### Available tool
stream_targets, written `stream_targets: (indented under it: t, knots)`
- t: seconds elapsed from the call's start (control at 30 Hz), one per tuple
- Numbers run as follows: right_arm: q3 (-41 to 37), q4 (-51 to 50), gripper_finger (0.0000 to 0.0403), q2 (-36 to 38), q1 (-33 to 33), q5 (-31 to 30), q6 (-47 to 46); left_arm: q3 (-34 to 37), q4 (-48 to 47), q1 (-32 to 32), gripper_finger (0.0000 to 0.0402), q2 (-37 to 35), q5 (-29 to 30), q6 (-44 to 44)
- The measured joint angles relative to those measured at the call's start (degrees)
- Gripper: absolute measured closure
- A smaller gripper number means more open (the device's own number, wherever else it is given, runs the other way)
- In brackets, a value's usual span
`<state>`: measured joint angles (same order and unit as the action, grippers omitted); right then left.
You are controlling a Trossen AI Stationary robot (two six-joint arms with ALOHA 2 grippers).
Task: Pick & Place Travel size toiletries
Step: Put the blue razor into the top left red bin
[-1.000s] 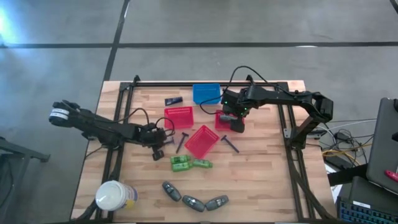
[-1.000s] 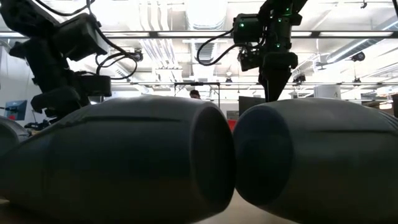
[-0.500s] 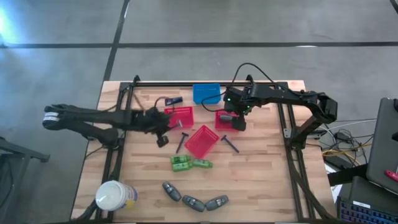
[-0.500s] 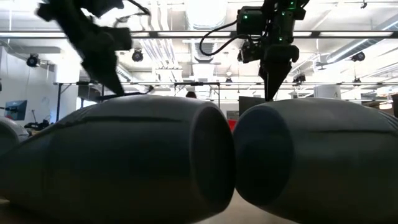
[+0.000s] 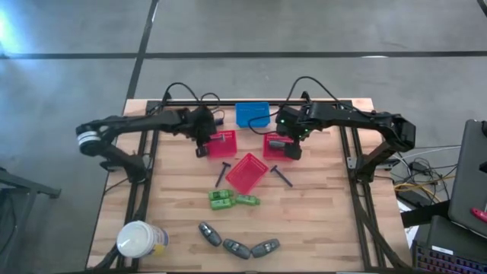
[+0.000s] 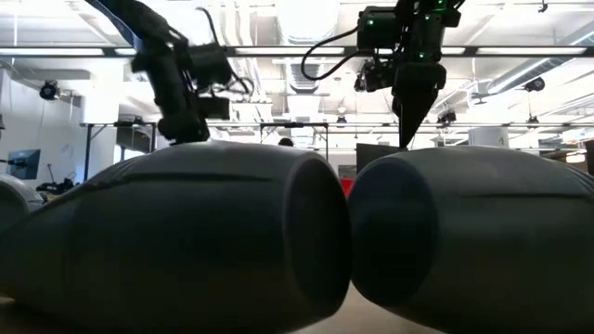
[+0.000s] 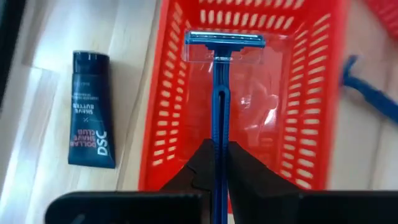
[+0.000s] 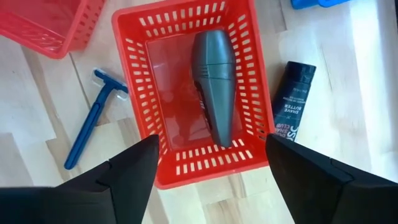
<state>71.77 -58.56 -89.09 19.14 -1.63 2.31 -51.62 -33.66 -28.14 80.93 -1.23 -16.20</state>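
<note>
Left hand clamped on a razor over a red basket; right hand spread wide above another.

Around them on the counter point(image 5: 319, 221) lie a blue basket point(image 5: 253, 114), a tilted red basket point(image 5: 246, 172), green pieces point(image 5: 232, 199), three grey bottles point(image 5: 237, 245) and a white-topped container point(image 5: 140, 239). The left hand point(image 7: 214, 163) pinches the blue razor point(image 7: 219, 87), its head over the red basket point(image 7: 311, 124), a dark tube point(image 7: 91, 110) beside. The right hand point(image 8: 208, 165) hovers over a basket point(image 8: 143, 93) holding a grey bottle point(image 8: 214, 90).
</note>
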Motion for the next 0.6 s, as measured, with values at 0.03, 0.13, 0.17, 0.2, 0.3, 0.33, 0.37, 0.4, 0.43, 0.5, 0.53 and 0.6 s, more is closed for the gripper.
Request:
stream_targets:
  t: [0.03, 0.13, 0.17, 0.2, 0.3, 0.33, 0.37, 0.4, 0.43, 0.5, 0.53, 0.6]
  knots:
    - [0.0, -0.1, 0.0105, 0.3, 0.0, 0.0, -0.5, -0.6, 0.2, -0.6, 0.038, 1.0, -0.7, -0.5]
    - [-0.3, -0.3, 0.0098, 1.2, 0.0, 0.0, -1.2, -2.3, 0.2, -0.8, 0.0379, 3.7, -1.7, -2.6]
    - [-0.5, -0.3, 0.0096, 1.6, 0.0, 0.0, -1.5, -2.9, 0.2, -0.5, 0.0379, 4.5, -1.9, -3.2]
    - [-0.7, -0.4, 0.0094, 1.9, 0.0, 0.0, -1.9, -3.5, 0.1, -0.2, 0.0379, 5.3, -2.3, -3.5]
    - [-1.2, -0.7, 0.009, 2.6, 0.0, 0.1, -2.7, -4.9, 0.2, 0.1, 0.0379, 7.6, -2.8, -3.5]
    - [-1.4, -0.7, 0.0089, 2.9, 0.0, 0.1, -3.0, -5.2, 0.2, 0.1, 0.0377, 8.3, -2.8, -3.5]
    - [-1.5, -0.9, 0.0088, 3.0, 0.0, 0.1, -3.1, -5.4, 0.2, 0.1, 0.0373, 8.9, -2.8, -3.6]
    - [-1.7, -0.9, 0.0087, 3.1, 0.0, 0.1, -3.4, -5.5, 0.2, 0.1, 0.0368, 9.5, -2.8, -3.6]
    - [-1.8, -1.0, 0.0086, 3.2, 0.0, 0.1, -3.5, -5.5, 0.1, 0.1, 0.0361, 9.8, -2.7, -3.6]
    - [-2.0, -1.1, 0.0084, 3.4, 0.0, 0.1, -3.5, -5.5, 0.0, 0.1, 0.034, 10.2, -2.8, -3.1]
    - [-2.0, -1.1, 0.0083, 3.4, 0.0, 0.1, -3.5, -5.5, -0.4, 0.1, 0.0328, 10.2, -2.8, -2.2]
    - [-2.2, -1.0, 0.0081, 3.5, 0.0, 0.1, -3.4, -5.5, -1.2, 0.1, 0.0299, 9.8, -2.8, -0.5]
